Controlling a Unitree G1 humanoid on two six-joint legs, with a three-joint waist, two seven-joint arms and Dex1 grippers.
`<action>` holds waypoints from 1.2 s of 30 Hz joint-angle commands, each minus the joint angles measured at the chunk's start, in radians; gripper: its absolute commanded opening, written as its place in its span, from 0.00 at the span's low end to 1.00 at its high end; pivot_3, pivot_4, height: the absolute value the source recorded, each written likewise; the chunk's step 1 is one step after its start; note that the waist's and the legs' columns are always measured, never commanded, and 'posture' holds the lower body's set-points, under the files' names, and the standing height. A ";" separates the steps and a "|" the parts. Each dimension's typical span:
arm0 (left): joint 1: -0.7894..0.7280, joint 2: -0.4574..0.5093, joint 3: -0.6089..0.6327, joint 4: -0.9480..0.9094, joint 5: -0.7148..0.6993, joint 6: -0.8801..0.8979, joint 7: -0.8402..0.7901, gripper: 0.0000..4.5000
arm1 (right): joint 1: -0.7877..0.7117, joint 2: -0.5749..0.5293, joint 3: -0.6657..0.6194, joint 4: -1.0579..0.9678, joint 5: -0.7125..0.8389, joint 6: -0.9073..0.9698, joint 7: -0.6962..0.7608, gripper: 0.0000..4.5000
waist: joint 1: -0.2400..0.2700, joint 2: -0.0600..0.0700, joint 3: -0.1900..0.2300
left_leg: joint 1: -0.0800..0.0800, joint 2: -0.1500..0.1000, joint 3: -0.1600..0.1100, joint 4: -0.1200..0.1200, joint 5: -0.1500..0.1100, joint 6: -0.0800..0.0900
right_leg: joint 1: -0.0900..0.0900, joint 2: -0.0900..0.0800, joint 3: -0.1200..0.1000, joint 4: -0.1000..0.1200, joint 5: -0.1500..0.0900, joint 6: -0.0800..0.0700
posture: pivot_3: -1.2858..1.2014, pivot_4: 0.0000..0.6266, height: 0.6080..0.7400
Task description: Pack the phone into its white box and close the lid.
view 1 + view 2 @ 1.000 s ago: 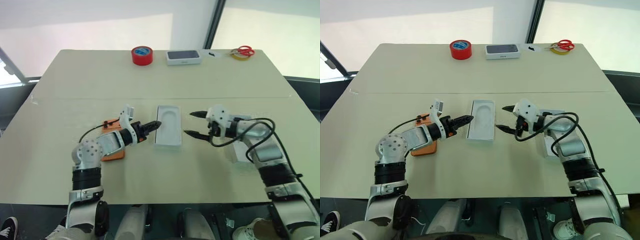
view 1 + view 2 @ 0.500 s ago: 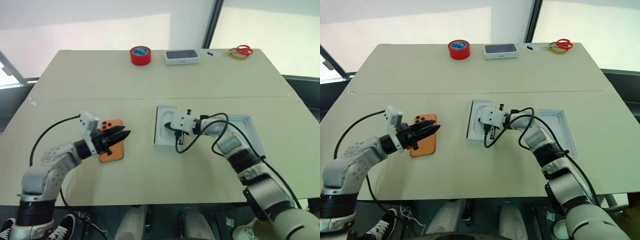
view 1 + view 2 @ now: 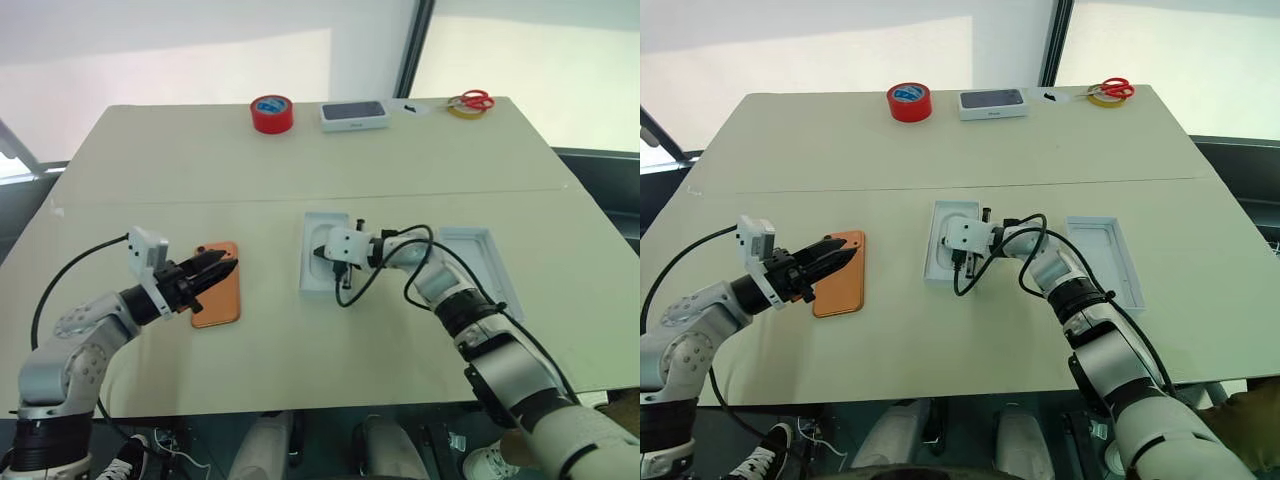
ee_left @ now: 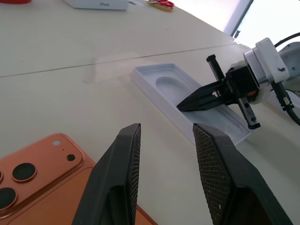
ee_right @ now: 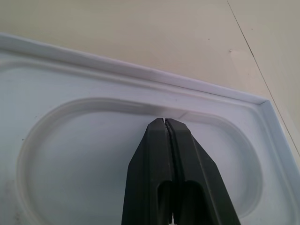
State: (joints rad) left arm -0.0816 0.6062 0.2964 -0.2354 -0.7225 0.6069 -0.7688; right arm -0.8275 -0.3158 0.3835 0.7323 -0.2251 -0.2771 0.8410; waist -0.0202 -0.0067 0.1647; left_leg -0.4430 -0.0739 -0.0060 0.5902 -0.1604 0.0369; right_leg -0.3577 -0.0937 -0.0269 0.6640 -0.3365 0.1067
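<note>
Now off the phone (image 3: 217, 296), left gripper (image 3: 222, 268) fingers parted, empty; right gripper (image 3: 322, 252) fingers pressed together over insert (image 4: 197, 105). Slick, rigid; pinch long edges.

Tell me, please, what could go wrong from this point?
The right gripper, jaws shut, pokes into the recess of the insert; it may shove the insert rather than lift it. The phone lies flat by the open left gripper; a level grab could slide or scratch it.

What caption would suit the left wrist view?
Open left gripper above the phone; beyond, the shut right gripper dips into a white insert.
</note>
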 commanded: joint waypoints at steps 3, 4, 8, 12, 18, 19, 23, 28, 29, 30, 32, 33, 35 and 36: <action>-0.003 0.040 0.125 0.029 -0.139 0.163 0.054 0.41 | -0.013 0.009 -0.073 -0.066 0.090 0.050 0.034 0.01 | 0.001 0.000 0.000 | 0.000 0.000 0.000 0.000 0.000 0.000 | 0.000 0.000 0.000 0.000 0.000 0.000 | 0.52 0.24 0.99; -0.002 0.048 0.151 0.041 -0.157 0.184 0.063 0.41 | -0.017 0.018 -0.089 -0.095 0.117 0.069 0.040 0.01 | 0.001 0.001 0.001 | 0.000 0.000 0.000 0.000 0.000 0.000 | 0.000 0.000 0.000 0.000 0.000 0.000 | 0.52 0.24 0.99; -0.018 0.078 0.256 0.136 -0.235 0.289 0.116 0.41 | -0.023 0.075 -0.127 -0.211 0.189 0.163 0.041 0.01 | -0.001 0.001 0.001 | -0.001 0.000 0.000 -0.001 0.000 0.000 | -0.002 0.000 0.000 0.000 0.000 0.000 | 0.52 0.24 0.99; -0.029 0.095 0.300 0.223 -0.263 0.357 0.150 0.41 | -0.007 0.146 -0.064 -0.305 0.153 0.244 0.027 0.01 | 0.000 0.001 0.001 | -0.001 0.000 0.000 -0.002 0.000 0.000 | -0.002 0.000 0.000 0.001 0.000 0.000 | 0.52 0.24 0.99; -0.017 0.080 0.254 0.258 -0.247 0.406 0.161 0.41 | -0.012 0.223 0.093 -0.320 0.037 0.323 0.026 0.01 | 0.004 0.000 0.001 | -0.001 0.000 0.000 -0.003 0.000 -0.001 | -0.003 0.000 0.001 0.001 0.000 0.000 | 0.52 0.24 0.99; -0.002 0.081 0.227 0.241 -0.219 0.381 0.144 0.41 | -0.025 0.230 0.118 -0.297 0.008 0.322 0.017 0.01 | 0.005 0.000 0.001 | -0.001 0.000 0.000 -0.003 0.000 -0.001 | -0.003 0.000 0.001 0.001 0.000 0.000 | 0.52 0.24 0.99; 0.001 0.092 0.177 0.257 -0.191 0.399 0.135 0.41 | -0.053 0.240 0.199 -0.229 -0.094 0.287 -0.023 0.01 | 0.005 -0.001 0.001 | -0.001 -0.001 0.000 -0.003 0.001 -0.001 | -0.003 0.000 0.001 0.001 0.000 -0.001 | 0.52 0.24 0.99; -0.006 0.099 0.070 0.285 -0.085 0.342 0.097 0.41 | -0.062 0.275 0.236 -0.194 -0.132 0.284 -0.023 0.01 | 0.002 -0.001 0.000 | 0.000 -0.001 0.000 -0.011 0.004 -0.006 | -0.006 0.000 0.001 0.001 0.000 -0.001 | 0.52 0.24 0.99; -0.016 0.093 0.056 0.287 -0.078 0.341 0.092 0.41 | -0.064 0.276 0.240 -0.186 -0.138 0.280 -0.019 0.01 | 0.003 -0.001 0.000 | 0.000 -0.001 0.000 -0.012 0.005 -0.007 | -0.007 0.000 0.001 0.001 0.000 -0.001 | 0.52 0.24 0.99; -0.026 0.089 0.039 0.288 -0.066 0.339 0.089 0.41 | -0.065 0.275 0.240 -0.180 -0.140 0.277 -0.018 0.01 | 0.004 -0.001 0.000 | 0.001 -0.001 -0.001 -0.012 0.005 -0.008 | -0.007 0.000 0.001 0.002 0.000 -0.002 | 0.52 0.24 0.99; -0.051 0.076 0.015 0.301 -0.052 0.341 0.084 0.41 | -0.066 0.274 0.238 -0.173 -0.143 0.274 -0.018 0.01 | 0.007 -0.001 0.000 | 0.001 0.000 -0.001 -0.013 0.005 -0.008 | -0.007 0.000 0.001 0.002 0.000 -0.002 | 0.52 0.24 0.99; -0.061 0.071 0.007 0.306 -0.047 0.344 0.080 0.41 | -0.065 0.274 0.236 -0.174 -0.142 0.276 -0.013 0.01 | 0.007 -0.001 -0.001 | 0.001 -0.001 -0.001 -0.013 0.005 -0.008 | -0.007 0.000 0.001 0.002 0.000 -0.002 | 0.52 0.24 0.99; -0.077 0.068 -0.014 0.314 -0.036 0.362 0.075 0.41 | -0.062 0.274 0.233 -0.181 -0.142 0.285 -0.005 0.01 | 0.009 -0.001 -0.001 | 0.001 -0.001 -0.001 -0.013 0.005 -0.008 | -0.007 0.000 0.001 0.002 0.000 -0.002 | 0.52 0.24 0.99; -0.085 0.064 -0.029 0.315 -0.024 0.366 0.077 0.41 | -0.061 0.272 0.234 -0.183 -0.147 0.289 -0.003 0.01 | 0.009 -0.001 -0.002 | 0.001 -0.001 -0.001 -0.013 0.005 -0.008 | -0.007 0.000 0.001 0.002 0.000 -0.002 | 0.52 0.24 0.99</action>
State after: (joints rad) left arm -0.1706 0.6874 0.3356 0.0659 -0.7695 0.9413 -0.6902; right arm -0.8742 -0.0528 0.6185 0.5583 -0.3702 0.0093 0.8312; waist -0.0109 -0.0076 0.1631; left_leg -0.4421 -0.0745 -0.0068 0.5776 -0.1551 0.0290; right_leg -0.3644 -0.0933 -0.0262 0.6660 -0.3364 0.1043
